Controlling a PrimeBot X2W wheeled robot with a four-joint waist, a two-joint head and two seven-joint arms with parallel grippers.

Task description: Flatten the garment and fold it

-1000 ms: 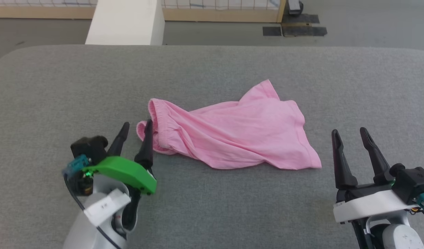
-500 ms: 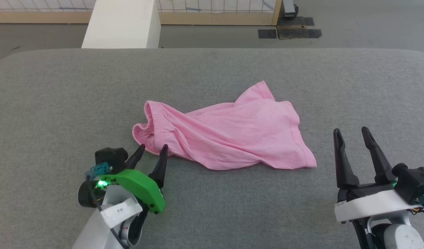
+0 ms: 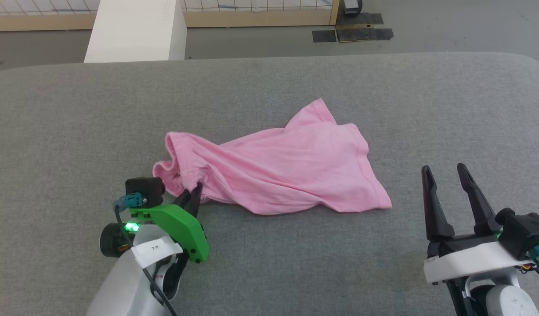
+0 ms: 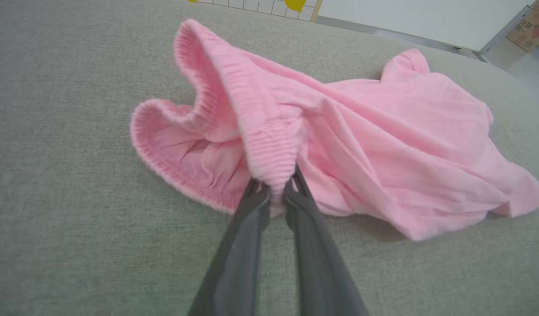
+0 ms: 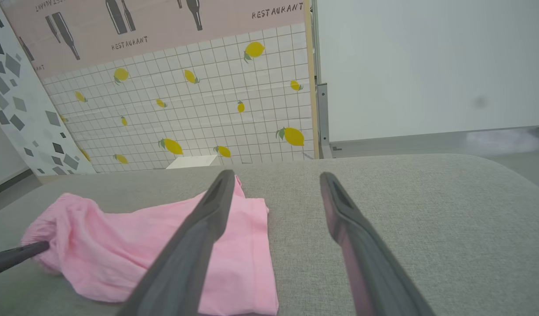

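Flattening step: left gripper (image 4: 276, 186) clamps the garment's (image 3: 287, 175) elastic band (image 4: 269, 149) — right gripper (image 3: 443, 169) spread, empty; next, draw that edge taut.

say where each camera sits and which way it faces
Head: high on the robot, looking forward and down at the garment on the grey cushion; left gripper lower left, right gripper lower right.
Left wrist: along its own fingers, shut on the garment's elastic band.
Right wrist: low over the cushion, open fingers toward a lemon-tiled wall.
All three share the garment.
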